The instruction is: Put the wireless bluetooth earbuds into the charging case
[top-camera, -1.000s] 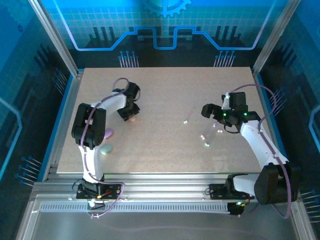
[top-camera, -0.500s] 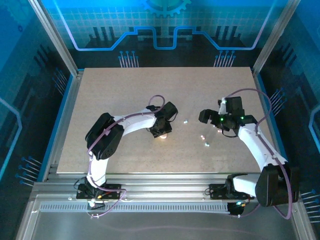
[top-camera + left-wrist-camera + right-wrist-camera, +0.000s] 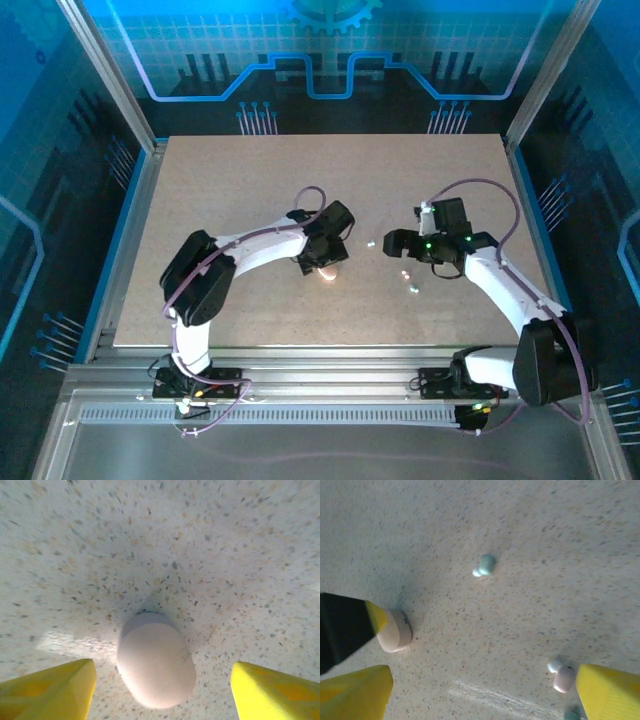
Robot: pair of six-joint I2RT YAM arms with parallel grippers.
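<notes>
Hovering spread-open, left gripper (image 3: 161, 692) straddles pink case (image 3: 156, 665); right gripper (image 3: 482, 695), also released, could scatter tiny earbuds (image 3: 485, 564) if it descends off-centre.

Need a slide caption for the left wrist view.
Left pincer open, yellow fingertips either side of a rounded pinkish charging case lying on the speckled table.

Case (image 3: 325, 272) left, earbuds (image 3: 404, 273) right, mid-desk (image 3: 250, 180).
Case beneath the left gripper (image 3: 322, 262); one earbud (image 3: 370, 241) farther back, between both grippers; two nearer, close together, before the right gripper (image 3: 393, 243).
</notes>
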